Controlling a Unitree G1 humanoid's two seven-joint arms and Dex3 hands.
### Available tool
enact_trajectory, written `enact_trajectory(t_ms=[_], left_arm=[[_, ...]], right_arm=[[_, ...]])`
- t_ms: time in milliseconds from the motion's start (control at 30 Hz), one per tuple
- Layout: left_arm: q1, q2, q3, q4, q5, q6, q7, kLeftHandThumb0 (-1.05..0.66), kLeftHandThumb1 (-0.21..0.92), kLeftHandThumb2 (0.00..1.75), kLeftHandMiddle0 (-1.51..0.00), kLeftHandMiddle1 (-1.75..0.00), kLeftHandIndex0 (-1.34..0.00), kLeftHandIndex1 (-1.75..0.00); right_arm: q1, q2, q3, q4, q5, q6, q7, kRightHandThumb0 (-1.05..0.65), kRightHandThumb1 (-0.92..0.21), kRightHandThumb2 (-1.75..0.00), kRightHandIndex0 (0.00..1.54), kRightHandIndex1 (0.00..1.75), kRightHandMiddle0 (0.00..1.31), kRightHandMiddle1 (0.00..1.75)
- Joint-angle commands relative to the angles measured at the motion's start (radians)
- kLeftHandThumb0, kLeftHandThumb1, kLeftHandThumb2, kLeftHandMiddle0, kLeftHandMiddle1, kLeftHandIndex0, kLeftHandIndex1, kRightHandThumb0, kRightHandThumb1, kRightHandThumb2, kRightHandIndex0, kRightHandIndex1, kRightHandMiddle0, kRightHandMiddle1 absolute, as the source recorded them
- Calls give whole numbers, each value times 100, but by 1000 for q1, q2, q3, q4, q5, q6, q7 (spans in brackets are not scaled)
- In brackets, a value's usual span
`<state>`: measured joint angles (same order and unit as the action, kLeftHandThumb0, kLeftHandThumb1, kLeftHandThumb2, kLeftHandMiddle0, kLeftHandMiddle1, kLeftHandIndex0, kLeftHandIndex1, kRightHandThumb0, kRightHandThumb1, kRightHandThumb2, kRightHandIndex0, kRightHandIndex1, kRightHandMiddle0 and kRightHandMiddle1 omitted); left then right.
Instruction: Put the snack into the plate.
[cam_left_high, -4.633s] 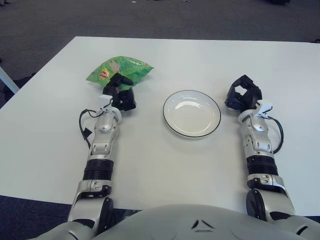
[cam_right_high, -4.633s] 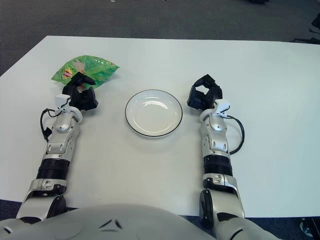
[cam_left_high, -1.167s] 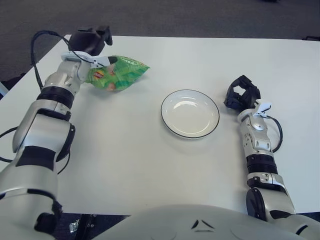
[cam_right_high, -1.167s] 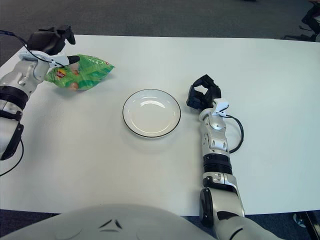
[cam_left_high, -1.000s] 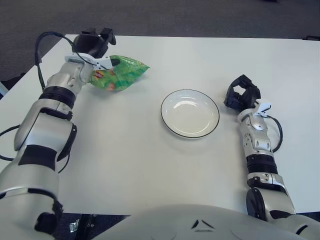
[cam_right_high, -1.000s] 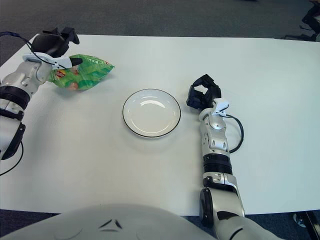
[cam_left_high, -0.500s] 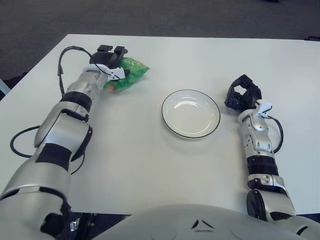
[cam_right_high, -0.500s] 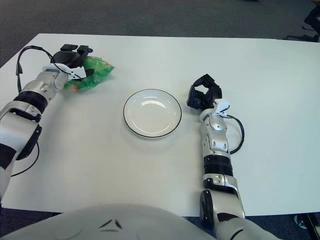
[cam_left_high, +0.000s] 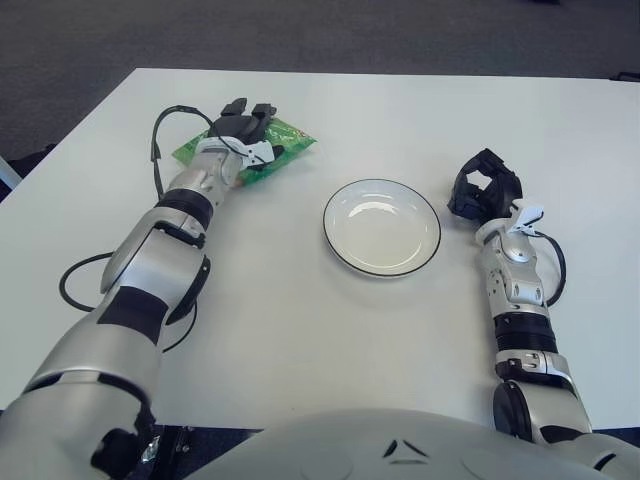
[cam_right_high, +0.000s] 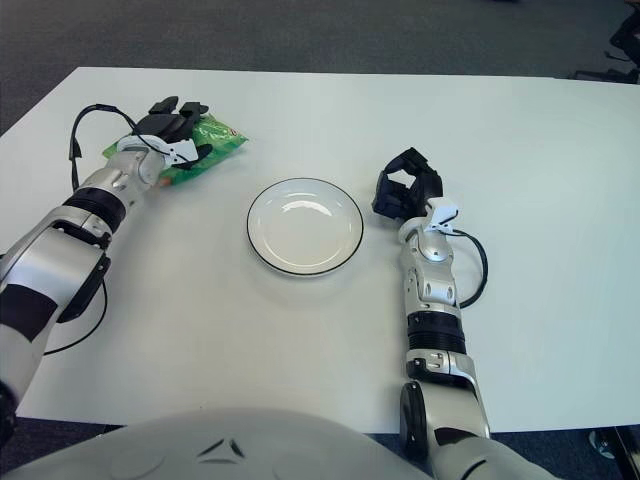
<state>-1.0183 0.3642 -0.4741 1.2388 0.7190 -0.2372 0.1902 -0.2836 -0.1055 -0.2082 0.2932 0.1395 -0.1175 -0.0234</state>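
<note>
The crinkled green foil snack bag (cam_left_high: 268, 152) lies flat on the white table (cam_left_high: 300, 330), well to the left of the round white plate with a thin dark rim (cam_left_high: 382, 226), which sits bare near the middle of the table. The black three-fingered left hand (cam_left_high: 243, 125) is laid over the bag's near-left part, fingers reaching across the top of the foil and pointing away from the robot. Contact with the bag looks clear, but whether the fingers have actually closed around the bag or are only draped on it cannot be told from either eye view; the bag itself does not appear lifted off the surface.

The step in hand looks like the grasp itself: the snack is reached but not yet carried. The next move would call for a firm pinch on the foil, then a lift high enough to clear the plate's raised rim, a sweep rightward and a little nearer the robot, and a release with the bag centred over the plate. Slippery foil and a loose, puffy shape make a slip likely if the grip is shallow.

The black right hand (cam_left_high: 485, 190) shows just right of the plate, fingers curled inward and holding nothing
</note>
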Motion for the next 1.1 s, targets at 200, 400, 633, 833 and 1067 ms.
enact_trajectory(t_ms=[200, 400, 633, 833, 1067], left_arm=[[44, -6, -27, 8, 3, 13, -20, -105, 92, 100, 0, 0, 0, -31], [73, -6, -45, 5, 10, 14, -6, -105, 92, 98, 0, 0, 0, -34], [99, -1, -73, -6, 24, 11, 10, -105, 92, 98, -1, 0, 0, -40], [122, 13, -99, -17, 42, -4, 36, -105, 92, 84, -1, -44, 0, -56], [135, 19, -134, -9, 73, 14, 73, -100, 91, 49, 0, -112, 0, -86]], right_arm=[[116, 37, 1, 20, 9, 12, 5, -50, -27, -137, 132, 175, 65, 175], [122, 38, 2, 5, 12, 19, 8, -50, -27, -138, 133, 175, 65, 175], [129, 38, -1, -16, 15, 33, 7, -50, -26, -138, 133, 175, 66, 175], [133, 35, -5, -30, 16, 48, 12, -50, -26, -138, 133, 175, 66, 175], [136, 32, -9, -38, 17, 53, 17, -50, -26, -139, 133, 175, 66, 175]])
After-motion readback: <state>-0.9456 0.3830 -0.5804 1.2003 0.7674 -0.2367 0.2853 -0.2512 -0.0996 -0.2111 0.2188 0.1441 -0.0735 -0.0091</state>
